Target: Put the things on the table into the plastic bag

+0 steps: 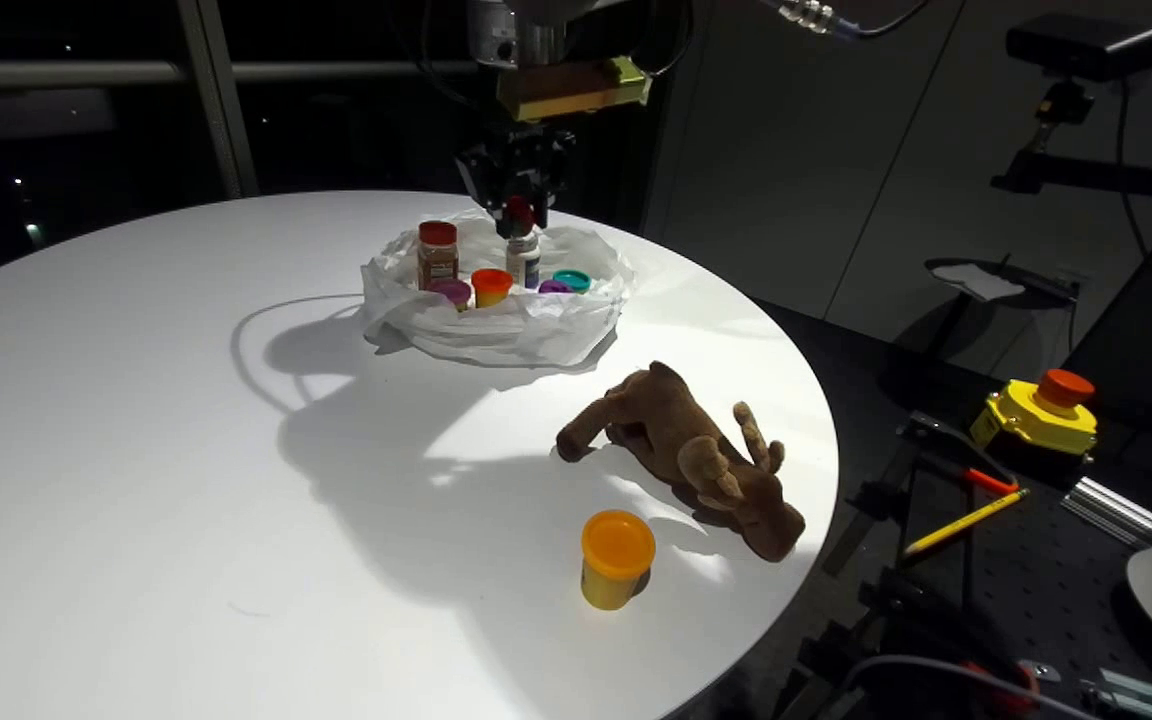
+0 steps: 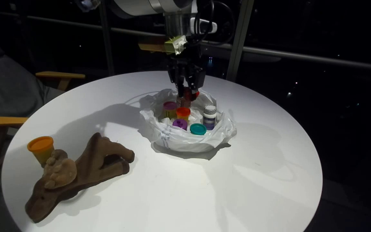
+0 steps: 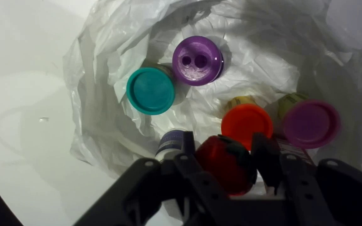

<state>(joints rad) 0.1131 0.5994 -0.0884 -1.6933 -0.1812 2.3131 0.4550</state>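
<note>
Wrist view: your claw (image 3: 223,145) is clamped on the red ball (image 3: 218,166), over the bag (image 3: 256,59). Placing appears in hand; next, lower and release inside the bag, clear of the tubs (image 3: 151,91). Orange cup (image 1: 614,562) and stuffed toy (image 1: 674,430), outside the bag, appear outstanding.

In an exterior view, a plastic bag (image 1: 521,345) sits at upper centre on the worktop (image 1: 126,420), holding a jar (image 1: 437,258) at left, a bottle (image 1: 522,264) to its right and tubs (image 1: 491,288) in front, a ball (image 1: 519,211) in the gripper (image 1: 522,229) above. Right of centre lies a plush moose (image 1: 671,415); another tub (image 1: 616,558) stands left of its head.
</note>
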